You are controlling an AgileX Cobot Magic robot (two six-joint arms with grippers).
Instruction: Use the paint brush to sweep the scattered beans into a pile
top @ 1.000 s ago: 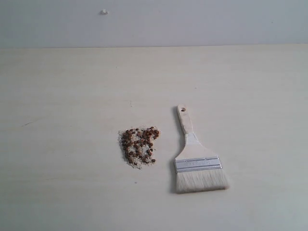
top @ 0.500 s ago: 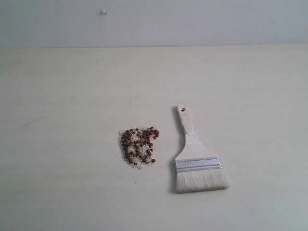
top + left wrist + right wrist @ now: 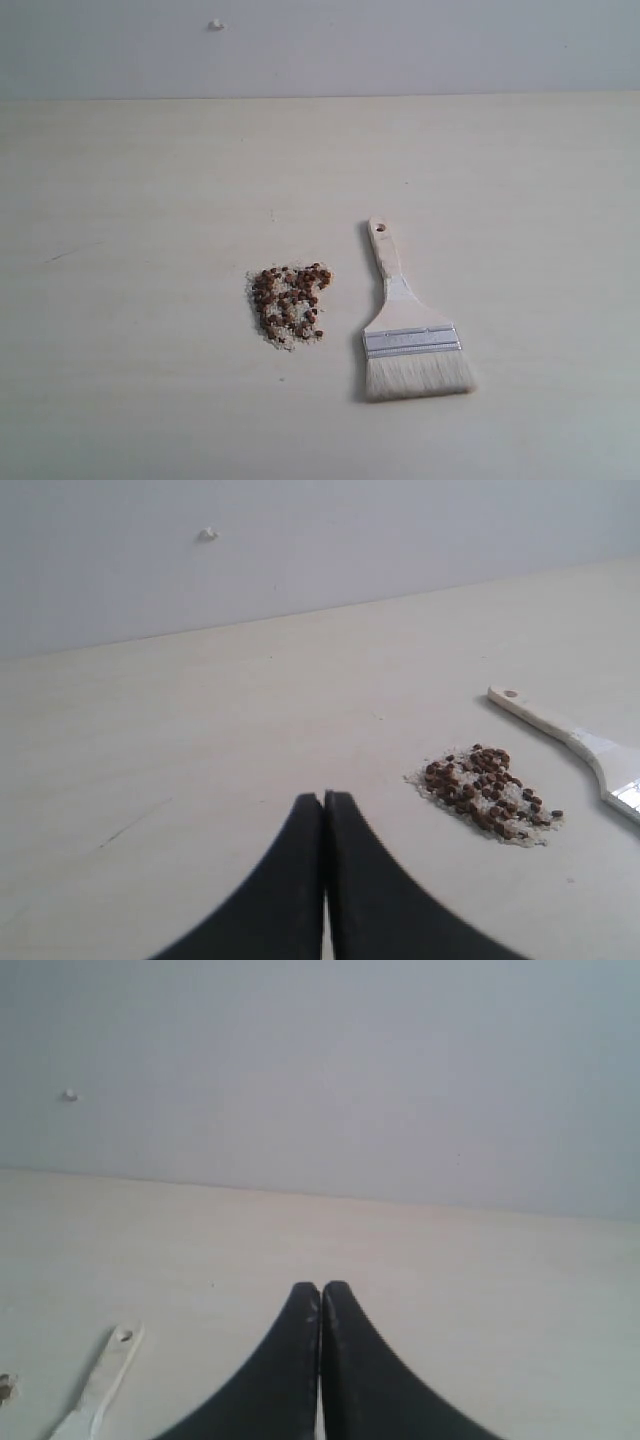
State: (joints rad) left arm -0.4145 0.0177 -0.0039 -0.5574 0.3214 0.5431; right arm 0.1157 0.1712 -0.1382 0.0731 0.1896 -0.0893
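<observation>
The beans [image 3: 289, 302] lie in a small reddish-brown cluster on the pale table, mixed with off-white crumbs; the left wrist view also has the beans [image 3: 486, 791]. Just right of them the paint brush [image 3: 405, 325] lies flat, bristles toward the near edge, handle hole pointing away. Its handle shows as the paint brush [image 3: 560, 736] in the left wrist view and the paint brush [image 3: 98, 1385] in the right wrist view. My left gripper [image 3: 324, 798] is shut on nothing, well short of the beans. My right gripper [image 3: 321, 1286] is shut and empty too. Neither arm appears in the exterior view.
The pale wooden table [image 3: 150, 200] stretches wide on all sides and ends at a grey wall [image 3: 400, 40] behind. A small white speck [image 3: 216, 25] sits on that wall.
</observation>
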